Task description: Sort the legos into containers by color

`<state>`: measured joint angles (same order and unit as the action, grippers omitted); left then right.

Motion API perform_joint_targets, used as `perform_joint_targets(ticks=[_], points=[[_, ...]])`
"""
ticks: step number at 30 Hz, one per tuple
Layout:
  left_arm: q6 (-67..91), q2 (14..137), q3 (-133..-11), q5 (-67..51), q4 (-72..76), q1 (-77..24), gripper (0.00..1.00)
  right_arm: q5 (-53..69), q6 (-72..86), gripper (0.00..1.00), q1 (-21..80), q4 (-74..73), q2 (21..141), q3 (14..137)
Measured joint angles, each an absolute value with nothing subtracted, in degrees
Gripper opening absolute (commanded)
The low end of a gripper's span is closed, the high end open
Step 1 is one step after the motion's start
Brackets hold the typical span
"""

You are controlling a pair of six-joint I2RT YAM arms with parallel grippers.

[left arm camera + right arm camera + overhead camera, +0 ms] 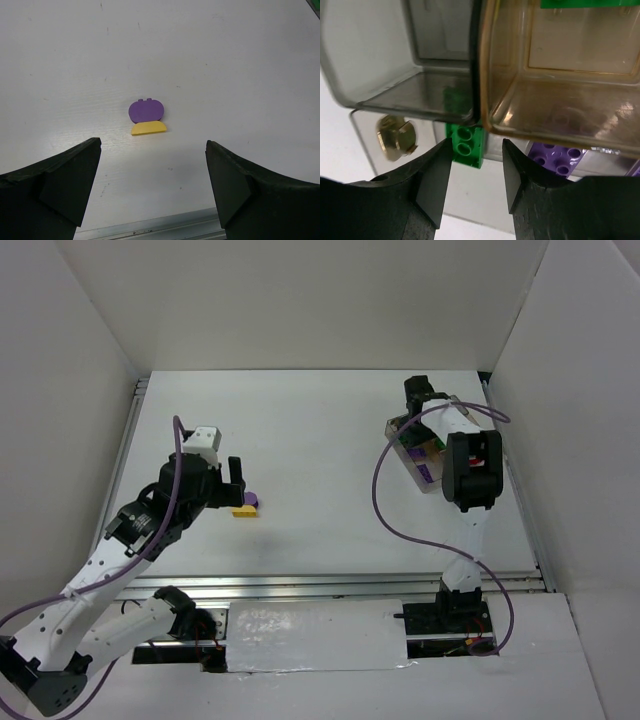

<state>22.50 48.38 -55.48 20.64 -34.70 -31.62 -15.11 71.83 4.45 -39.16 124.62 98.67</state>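
White walls box in a white worktop (330,440), and your two loose legos lie on its 9 o'clock side, well apart from the container (400,437) at 2 o'clock. Your left arm is much the nearer to them.

In the left wrist view the left fingers (65,175) are spread wide with nothing between them. The purple brick (146,110) and the yellow brick (148,128) sit at 12 o'clock from the gap, a touch toward 11. The two touch, purple on the far side and yellow on the near side. The yellow one's long axis runs 9 to 3, in line with the closing direction, so you would likely pinch it by its ends. Go straight ahead and down, and watch that you catch one colour, not both.

Your right fingers (427,175) hang just under the container's compartments, about half open with a gap between them. A green brick (465,145) shows in that gap, but you cannot tell whether they grip it.
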Motion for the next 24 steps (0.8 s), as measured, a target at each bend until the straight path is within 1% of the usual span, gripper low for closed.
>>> perform_joint_targets(ticks=[10,18,24], points=[[22.48,47.22,-55.48,20.36,-34.7,-31.62,0.99,-14.57,72.18,0.56,3.9,-41.82,128.7,104.57],[22.44,46.61,-55.48,19.59,-34.7,-31.62,0.99,-14.55,72.42,0.61,3.86,-42.17,128.95,105.1],[22.44,46.52,-55.46,19.2,-34.7,-31.62,0.99,-14.26,72.14,0.6,3.81,-45.98,133.25,111.48]])
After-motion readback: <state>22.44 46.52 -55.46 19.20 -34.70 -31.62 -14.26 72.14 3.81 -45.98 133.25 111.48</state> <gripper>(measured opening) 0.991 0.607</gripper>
